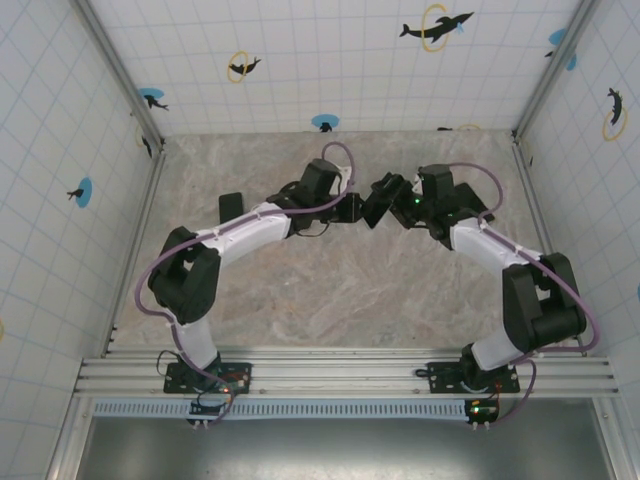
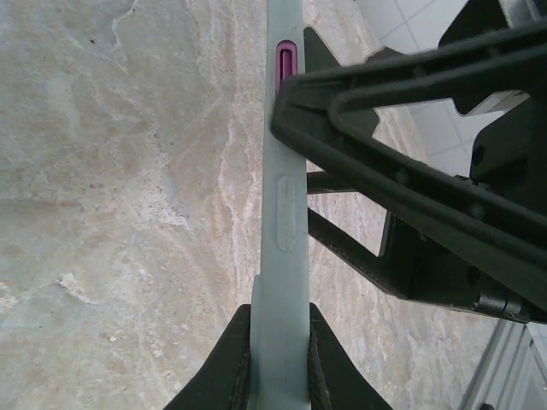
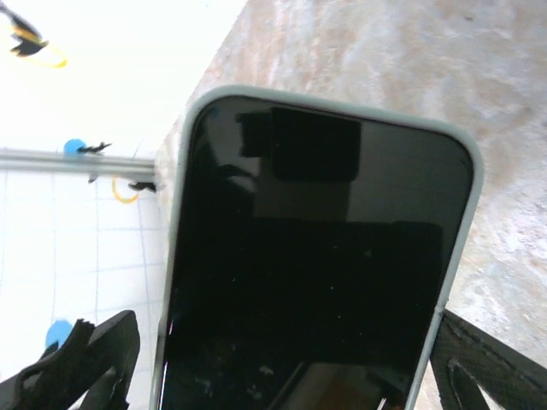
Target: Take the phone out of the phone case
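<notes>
The phone (image 3: 316,256), dark screen facing the right wrist camera, sits in a pale grey-green phone case (image 3: 468,196) and is held up above the table between the two arms (image 1: 377,200). My left gripper (image 2: 279,371) is shut on the case's thin edge (image 2: 282,256), which rises edge-on between its fingers. A magenta strip of the phone shows through a slot in the case (image 2: 285,64). My right gripper (image 3: 286,367) is open, one finger (image 3: 85,367) on each side of the phone's width, with a gap at the left finger. Its black fingers (image 2: 402,128) cross the case.
The marble-patterned tabletop (image 1: 330,290) lies below the held phone. A small black object (image 1: 231,203) rests on it just beyond the left arm. Tiled walls with dolphin stickers enclose the table on three sides.
</notes>
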